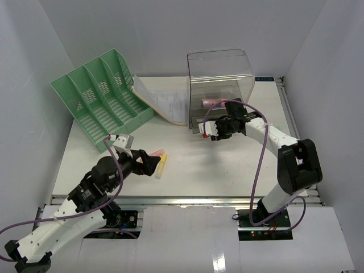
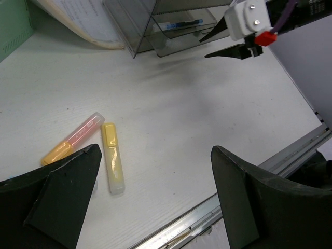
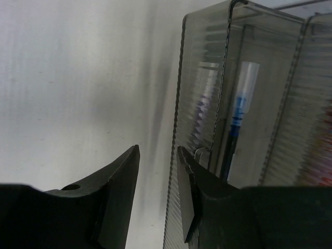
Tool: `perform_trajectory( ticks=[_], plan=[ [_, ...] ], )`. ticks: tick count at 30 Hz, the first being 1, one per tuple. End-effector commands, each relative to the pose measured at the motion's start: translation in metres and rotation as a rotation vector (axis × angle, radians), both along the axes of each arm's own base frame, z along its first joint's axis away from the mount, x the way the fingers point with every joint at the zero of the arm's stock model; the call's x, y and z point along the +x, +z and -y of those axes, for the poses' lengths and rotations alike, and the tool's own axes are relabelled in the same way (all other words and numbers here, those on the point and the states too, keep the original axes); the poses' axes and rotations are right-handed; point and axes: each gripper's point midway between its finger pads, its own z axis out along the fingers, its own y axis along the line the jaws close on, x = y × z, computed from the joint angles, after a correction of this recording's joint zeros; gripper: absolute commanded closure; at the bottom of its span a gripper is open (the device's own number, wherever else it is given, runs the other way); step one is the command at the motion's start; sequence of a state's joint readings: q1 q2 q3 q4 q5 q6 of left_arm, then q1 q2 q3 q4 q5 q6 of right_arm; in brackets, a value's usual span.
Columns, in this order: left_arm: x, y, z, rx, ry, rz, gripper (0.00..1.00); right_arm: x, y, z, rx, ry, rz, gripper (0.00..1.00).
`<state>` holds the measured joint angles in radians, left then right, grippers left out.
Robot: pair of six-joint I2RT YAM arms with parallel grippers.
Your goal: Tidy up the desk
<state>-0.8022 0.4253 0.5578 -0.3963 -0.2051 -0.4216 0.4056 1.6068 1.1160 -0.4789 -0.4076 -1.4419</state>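
Observation:
The white desk (image 1: 227, 165) holds a yellow highlighter (image 1: 161, 165) and a pink and orange highlighter (image 1: 152, 154), lying side by side left of centre. Both also show in the left wrist view, yellow (image 2: 112, 157) and pink (image 2: 72, 139). My left gripper (image 1: 149, 164) is wide open and empty well above them, its fingers (image 2: 67, 192) straddling bare desk to their right. My right gripper (image 1: 205, 132) is open with a narrow gap and empty, at the front left corner of a clear drawer box (image 1: 220, 85). A blue pen (image 3: 236, 124) lies inside the box.
A green file organiser (image 1: 102, 94) lies tilted at the back left, with a stack of papers (image 1: 165, 105) leaning beside it. A pink object (image 1: 213, 102) sits in the clear box. The metal rail (image 1: 187, 199) runs along the front edge. Grey walls enclose the desk.

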Motion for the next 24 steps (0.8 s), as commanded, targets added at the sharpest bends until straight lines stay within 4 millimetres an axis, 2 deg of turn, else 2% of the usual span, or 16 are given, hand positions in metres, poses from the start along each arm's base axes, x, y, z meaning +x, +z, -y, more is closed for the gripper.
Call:
perform_trajectory(
  ticks=[1,5,11,15,17,21,24],
  plan=[
    [-0.004,0.005,0.000,-0.039,-0.009,0.005,0.02,0.053,0.018,-0.009,0.027,-0.149,0.114,0.58],
    [-0.005,0.003,0.003,-0.034,-0.020,-0.004,0.02,0.080,0.027,-0.011,0.057,-0.234,0.174,0.57],
    [-0.004,-0.002,0.009,-0.030,-0.040,-0.021,0.02,0.095,0.028,-0.012,0.086,-0.302,0.191,0.53],
    [-0.004,-0.012,0.017,-0.070,-0.052,-0.043,0.02,0.093,0.023,-0.010,0.090,-0.320,0.191,0.49],
    [-0.003,-0.018,0.022,-0.126,-0.048,-0.067,0.02,0.093,0.021,-0.008,0.095,-0.335,0.190,0.45],
    [-0.002,-0.028,0.038,-0.268,-0.062,-0.105,0.02,0.088,0.017,-0.008,0.114,-0.351,0.168,0.42],
    [0.003,-0.035,0.051,-0.371,-0.065,-0.140,0.02,0.062,0.017,-0.015,0.159,-0.298,0.091,0.41]
  ],
)
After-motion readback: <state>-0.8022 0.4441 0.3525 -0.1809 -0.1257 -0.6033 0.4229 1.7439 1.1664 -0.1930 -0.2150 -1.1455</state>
